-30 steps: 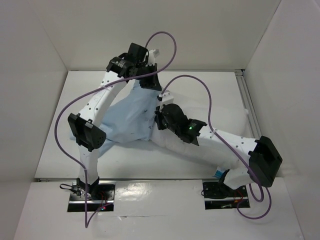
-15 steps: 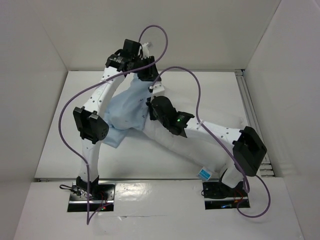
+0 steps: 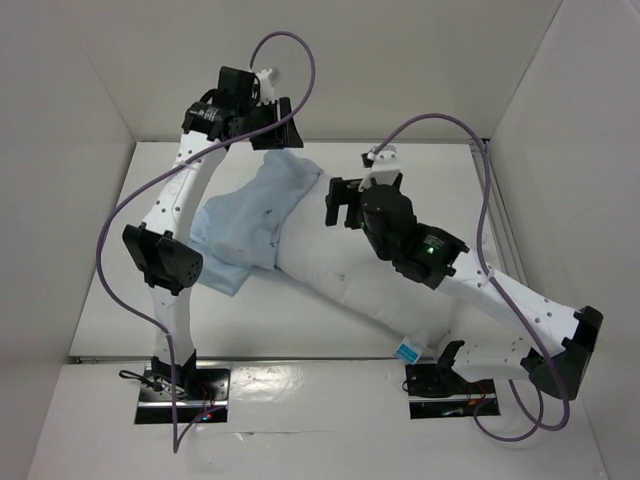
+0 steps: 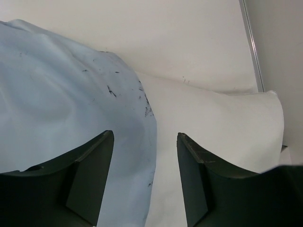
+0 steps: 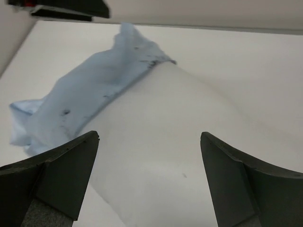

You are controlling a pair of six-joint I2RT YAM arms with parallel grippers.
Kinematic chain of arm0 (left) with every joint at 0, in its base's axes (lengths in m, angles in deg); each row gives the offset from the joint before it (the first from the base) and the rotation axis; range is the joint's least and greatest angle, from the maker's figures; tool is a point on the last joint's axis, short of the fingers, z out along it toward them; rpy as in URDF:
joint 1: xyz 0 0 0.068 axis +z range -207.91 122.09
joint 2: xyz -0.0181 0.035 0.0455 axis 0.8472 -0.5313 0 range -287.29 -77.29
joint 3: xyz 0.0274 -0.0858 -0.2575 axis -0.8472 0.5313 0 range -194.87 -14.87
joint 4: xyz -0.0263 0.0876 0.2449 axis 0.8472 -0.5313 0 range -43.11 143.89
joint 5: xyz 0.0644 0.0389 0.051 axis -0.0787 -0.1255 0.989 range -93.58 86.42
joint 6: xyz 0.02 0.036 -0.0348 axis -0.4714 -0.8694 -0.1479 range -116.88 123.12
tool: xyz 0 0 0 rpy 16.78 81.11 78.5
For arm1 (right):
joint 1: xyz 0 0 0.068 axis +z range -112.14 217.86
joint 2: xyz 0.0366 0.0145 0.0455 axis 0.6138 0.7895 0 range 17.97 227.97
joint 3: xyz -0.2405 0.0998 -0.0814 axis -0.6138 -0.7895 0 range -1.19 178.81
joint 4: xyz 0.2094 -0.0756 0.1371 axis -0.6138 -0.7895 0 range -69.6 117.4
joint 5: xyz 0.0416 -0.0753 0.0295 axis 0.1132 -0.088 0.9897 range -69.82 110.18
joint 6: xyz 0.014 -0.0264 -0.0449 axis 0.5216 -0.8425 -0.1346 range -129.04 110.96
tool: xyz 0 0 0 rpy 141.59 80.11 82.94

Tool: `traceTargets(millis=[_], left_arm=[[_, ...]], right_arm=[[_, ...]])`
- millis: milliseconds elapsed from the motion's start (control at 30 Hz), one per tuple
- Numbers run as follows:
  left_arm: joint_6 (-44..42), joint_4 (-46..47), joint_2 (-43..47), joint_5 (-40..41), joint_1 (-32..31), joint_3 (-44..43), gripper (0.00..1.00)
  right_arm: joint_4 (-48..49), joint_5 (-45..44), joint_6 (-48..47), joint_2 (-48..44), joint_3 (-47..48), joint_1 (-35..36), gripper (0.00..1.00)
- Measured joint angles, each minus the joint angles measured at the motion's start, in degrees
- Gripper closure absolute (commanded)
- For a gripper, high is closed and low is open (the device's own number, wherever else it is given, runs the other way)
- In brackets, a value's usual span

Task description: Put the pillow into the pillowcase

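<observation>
The white pillow [image 3: 375, 285] lies slantwise on the table, its blue-and-white tag [image 3: 408, 350] at the near edge. The light blue pillowcase [image 3: 255, 215] is pulled over the pillow's far left end and lies wrinkled there. My left gripper [image 3: 272, 130] hovers open above the pillowcase's far corner. In the left wrist view, the left gripper [image 4: 145, 137] has the pillowcase [image 4: 66, 109] and the pillow [image 4: 222, 123] below it and nothing between its fingers. My right gripper [image 3: 338, 205] stands wide open over the pillow [image 5: 180, 132], beside the pillowcase [image 5: 90, 94]. Between the jaws of the right gripper [image 5: 149, 137] there is nothing.
White walls close in the table on the left, far and right sides. A metal rail [image 3: 497, 215] runs along the right edge. Purple cables [image 3: 300, 60] loop above both arms. The arm bases [image 3: 180, 385] sit at the near edge.
Both grippers have opened and let go of the pillowcase. The left one drew back and to the left towards the far wall, the right one swung right. The cloth has settled over the pillow's end.
</observation>
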Motion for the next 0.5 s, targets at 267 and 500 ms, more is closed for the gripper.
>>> traceTargets(millis=[267, 500], left_arm=[[-1.6, -0.8, -3.1, 8.6, -4.3, 0.0, 0.29], [-3.4, -4.0, -6.7, 20.9, -12.9, 0.2, 0.28]], right_arm=[[-18.5, 5.4, 5.6, 5.1, 5.0, -22.3, 0.01], [-29.4, 19.6, 11.0, 5.5, 3.6, -35.4, 0.02]])
